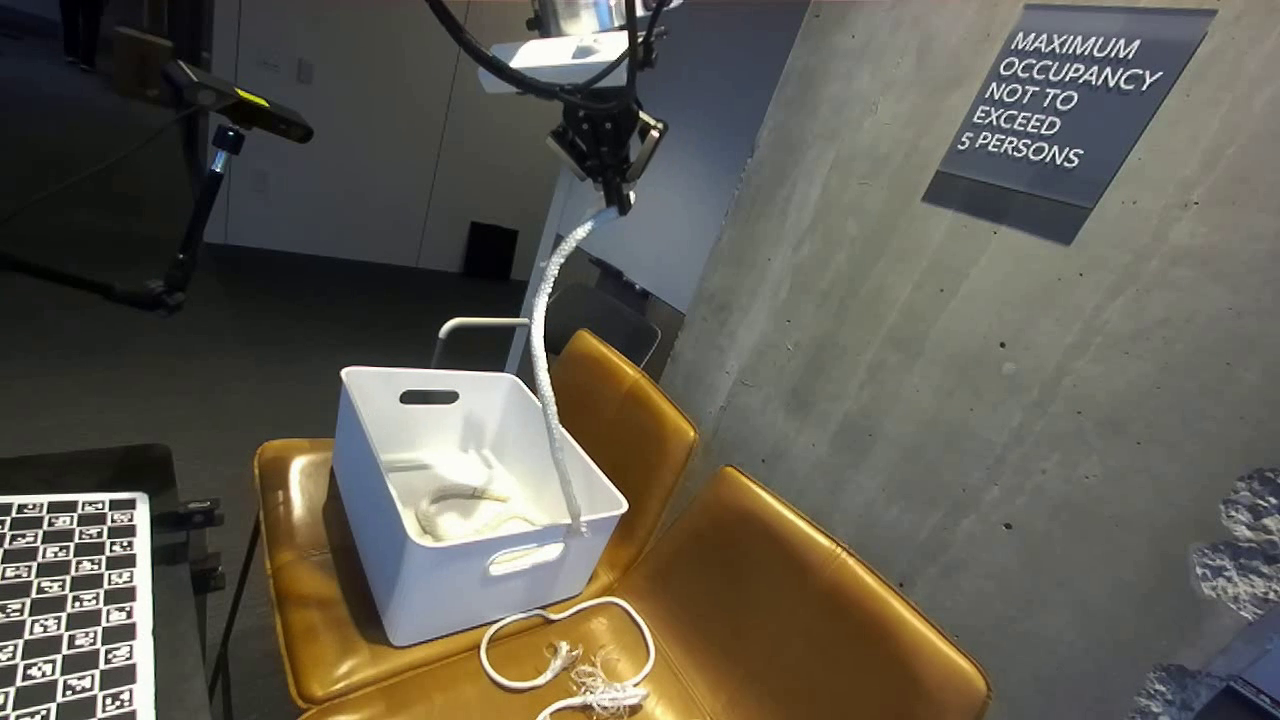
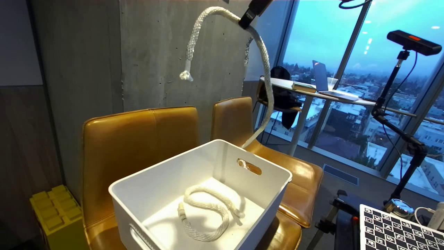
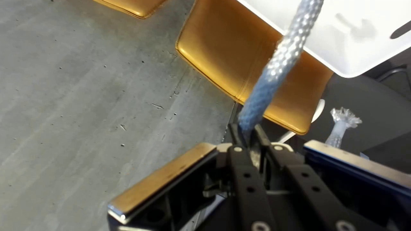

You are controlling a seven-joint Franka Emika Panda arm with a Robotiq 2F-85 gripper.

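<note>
A huge concrete wall (image 1: pixel 850 350) rises beside the end effector (image 1: pixel 618 198), with tan chairs (image 1: pixel 790 590) lined up beneath it. Lower down on one seat, under the end effector, sits the white bin (image 1: pixel 365 510), open side up. And there's the held rope (image 1: pixel 539 345): pinched near one frayed end, its short tail drooping just beside the fingers, the long run dropping below, lower tip hanging outside the bin's wall. Well beneath, a looped rope (image 1: pixel 649 640) lies on the neighbouring seat, while a curled rope (image 2: pixel 224 221) rests on the bin floor.
</note>
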